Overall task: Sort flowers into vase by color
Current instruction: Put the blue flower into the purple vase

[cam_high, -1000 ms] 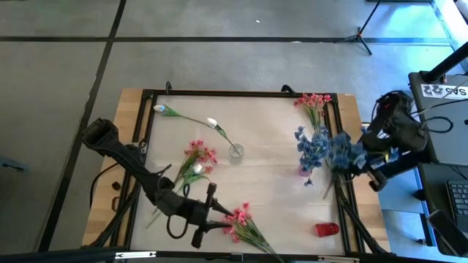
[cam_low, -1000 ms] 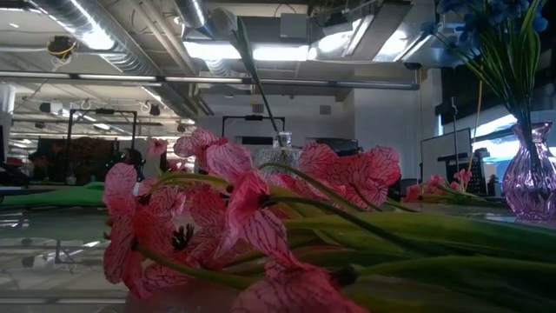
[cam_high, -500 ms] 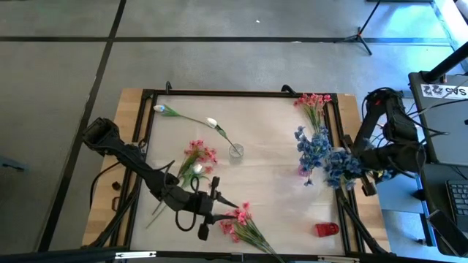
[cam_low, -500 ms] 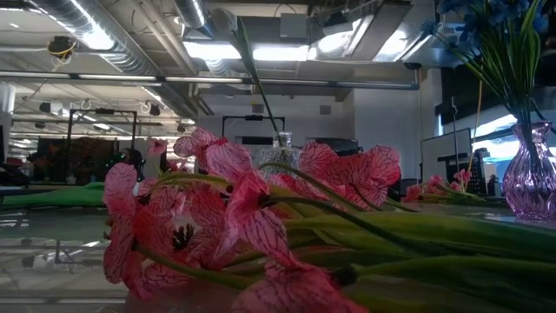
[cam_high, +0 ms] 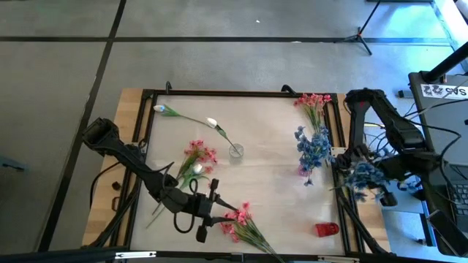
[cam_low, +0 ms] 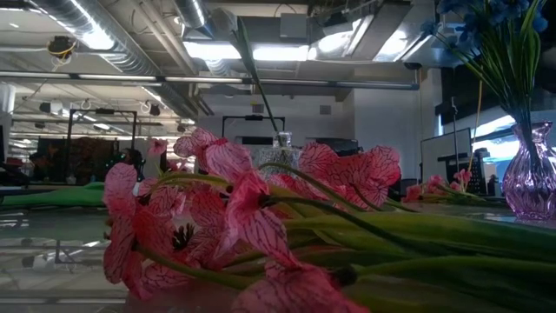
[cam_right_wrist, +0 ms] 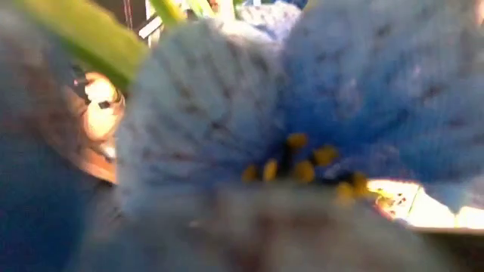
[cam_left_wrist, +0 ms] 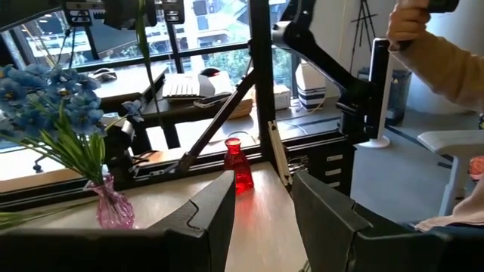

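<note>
The table (cam_high: pixel 278 183) carries most of what is left to sort. The left arm reaches low across its near side, and the left gripper (cam_high: pixel 213 212) hangs just beside a pink bunch (cam_high: pixel 241 223) at the near edge, fingers partly open with nothing between them. The left wrist view confirms the open gap, looking past it to a small red vase (cam_left_wrist: pixel 242 168) and a purple vase (cam_left_wrist: pixel 113 210) with blue flowers already in it (cam_left_wrist: pixel 53 98).

The right arm is folded out past the table's right edge. The right gripper (cam_high: pixel 365 175) is buried in a blue bunch (cam_high: pixel 363 177), and its wrist camera sees only a blue petal pressed close (cam_right_wrist: pixel 302 113); I cannot tell how its jaws stand, though it looks to be carrying that bunch.

Smaller things: a second pink bunch (cam_high: pixel 199 155) lies left of centre with a white bud among it, another pink bunch (cam_high: pixel 313 102) lies at the far right corner, and a clear vase (cam_high: pixel 236 151) near the middle holds a white-bud stem.

Risks, as I judge them:
- The blue bunch hangs off the table; a loose grip drops it on the floor.
- With the right camera blocked, lowering stems into the purple vase could miss and tip it.
- The left fingers may close on blooms rather than stems, or drag the pink bunch off the near edge.
</note>
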Controlling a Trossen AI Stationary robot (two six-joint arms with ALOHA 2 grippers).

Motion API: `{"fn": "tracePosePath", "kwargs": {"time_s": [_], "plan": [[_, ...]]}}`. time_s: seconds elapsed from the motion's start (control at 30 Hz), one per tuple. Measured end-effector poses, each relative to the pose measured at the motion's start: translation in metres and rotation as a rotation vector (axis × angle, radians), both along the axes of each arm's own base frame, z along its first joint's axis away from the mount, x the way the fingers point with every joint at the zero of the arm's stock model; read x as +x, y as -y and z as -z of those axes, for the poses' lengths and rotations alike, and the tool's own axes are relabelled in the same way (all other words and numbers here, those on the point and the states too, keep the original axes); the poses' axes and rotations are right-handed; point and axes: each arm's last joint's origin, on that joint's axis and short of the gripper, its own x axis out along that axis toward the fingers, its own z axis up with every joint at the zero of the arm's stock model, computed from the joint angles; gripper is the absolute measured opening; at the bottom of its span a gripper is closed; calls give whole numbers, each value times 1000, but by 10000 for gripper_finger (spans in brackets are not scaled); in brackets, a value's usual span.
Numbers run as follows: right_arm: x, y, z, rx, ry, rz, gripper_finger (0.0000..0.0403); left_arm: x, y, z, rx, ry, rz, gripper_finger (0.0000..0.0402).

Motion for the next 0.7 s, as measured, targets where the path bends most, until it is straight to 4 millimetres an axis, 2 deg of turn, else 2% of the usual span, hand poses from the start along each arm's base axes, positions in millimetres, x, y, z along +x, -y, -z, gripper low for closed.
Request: {"fn": "tracePosePath", "kwargs": {"time_s": [0.33,0.7], "plan": [[-15,1,14,-22,100,58,13,0,0,0,-1,0,1,130],[-15,1,25,-193,146,38,11,0,-1,0,-1,0,-3,130]]}}
